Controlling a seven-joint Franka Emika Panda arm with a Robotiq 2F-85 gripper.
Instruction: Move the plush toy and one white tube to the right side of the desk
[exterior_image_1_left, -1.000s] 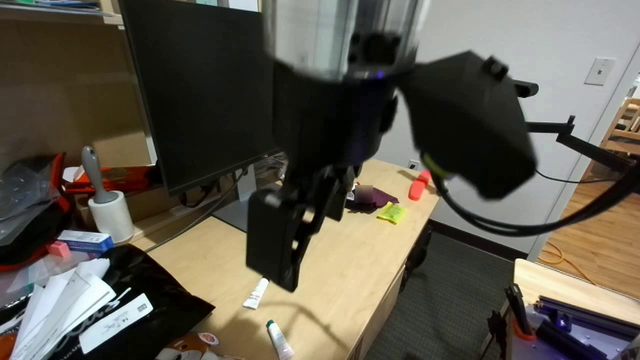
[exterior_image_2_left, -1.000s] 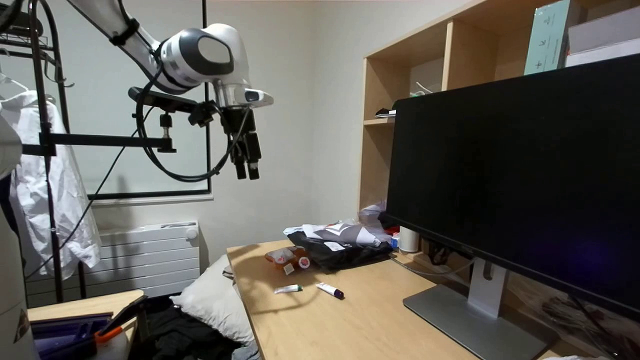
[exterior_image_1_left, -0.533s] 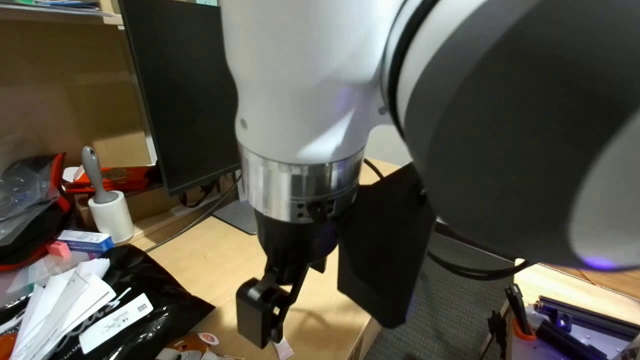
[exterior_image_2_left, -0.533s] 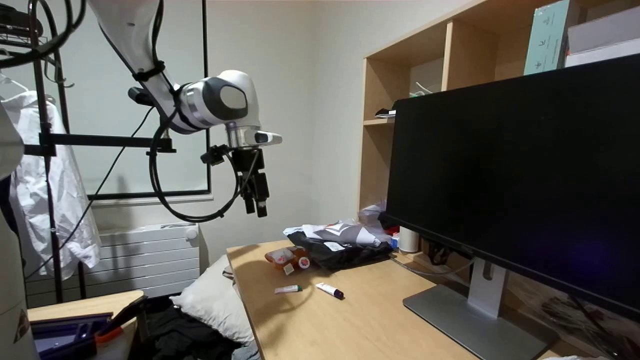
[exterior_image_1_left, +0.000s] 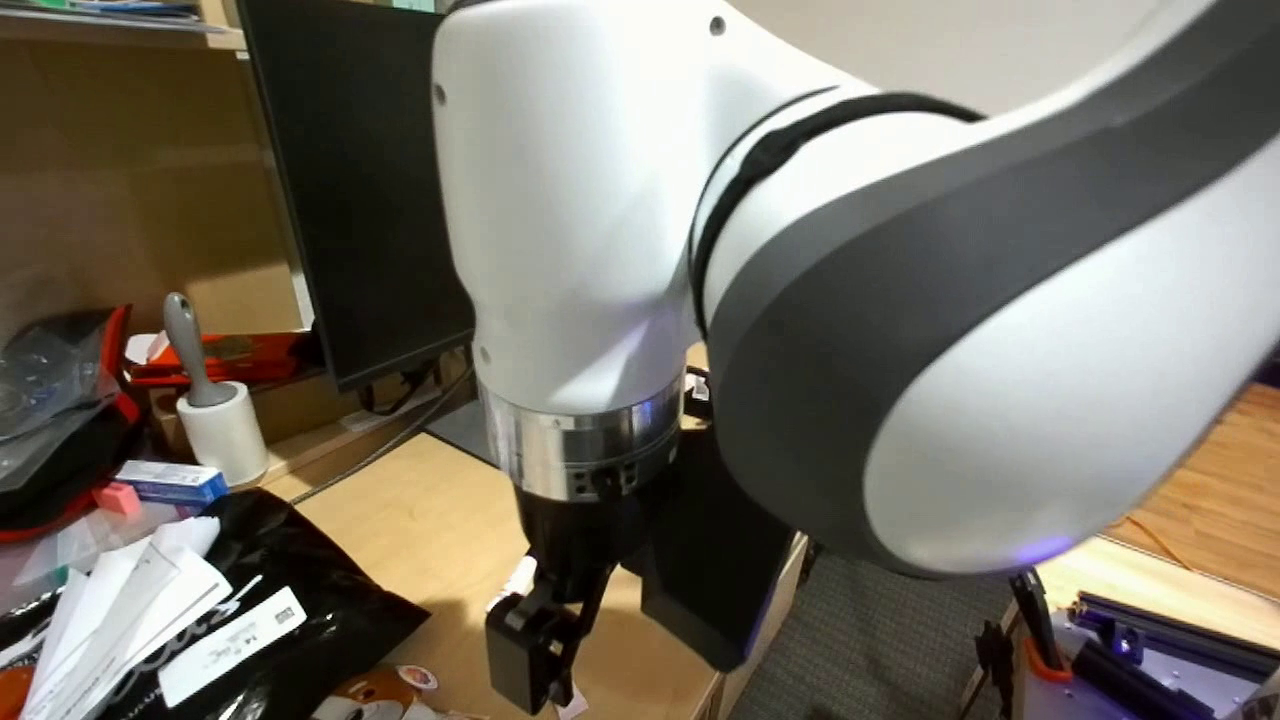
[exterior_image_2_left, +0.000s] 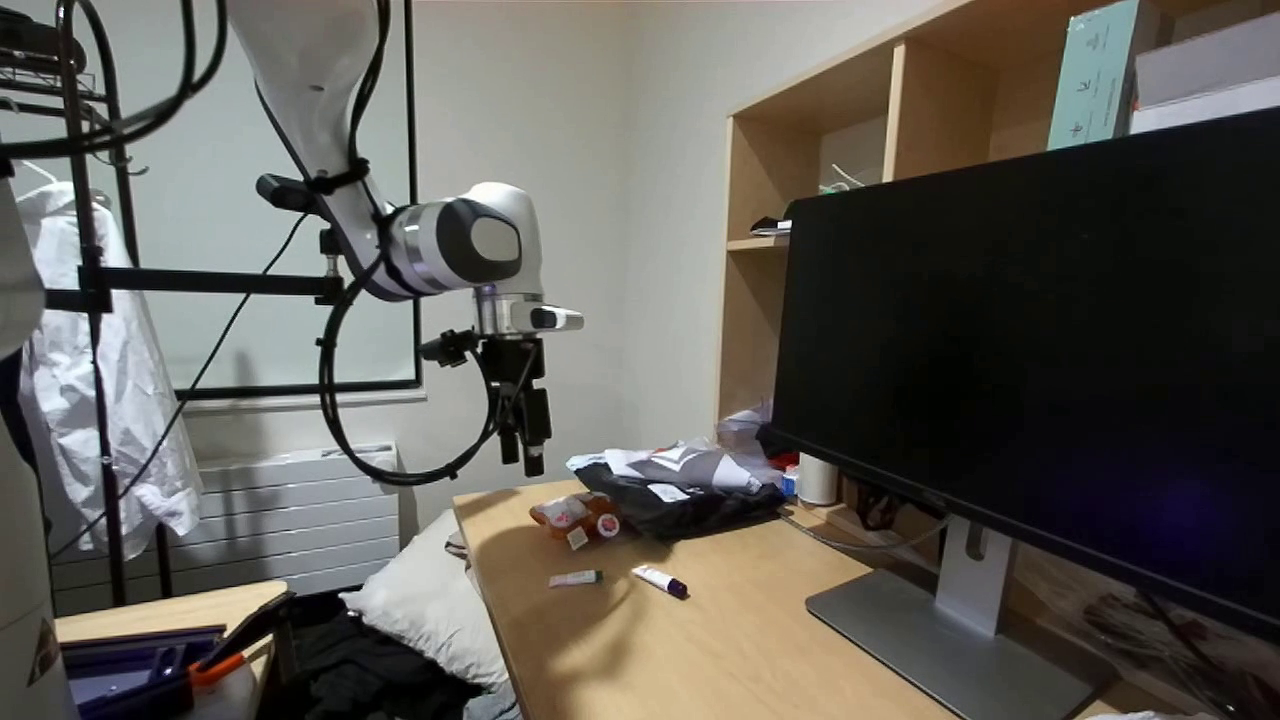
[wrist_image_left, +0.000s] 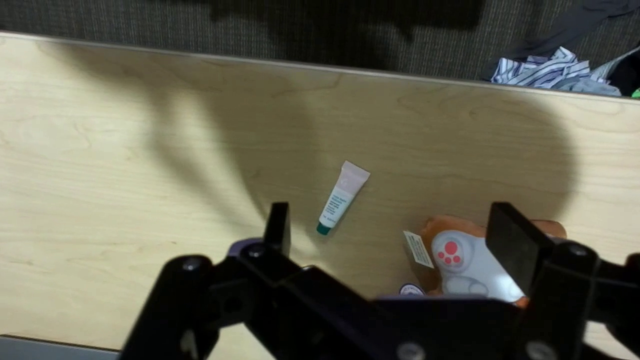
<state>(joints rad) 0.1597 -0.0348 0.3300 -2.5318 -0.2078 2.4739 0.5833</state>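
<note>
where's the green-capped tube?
The green-capped tube lies on the desk, near the wrist view's centre, left of the orange item.

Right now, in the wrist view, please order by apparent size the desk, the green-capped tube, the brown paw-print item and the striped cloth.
1. desk
2. brown paw-print item, partly hidden
3. striped cloth
4. green-capped tube
The striped cloth lies beyond the desk's edge, probably farther; its true size is unsure.

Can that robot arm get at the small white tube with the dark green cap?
Probably yes, once lowered: the black two-fingered gripper hangs open above the light tan wooden desk, and nothing visible covers the tube.
</note>
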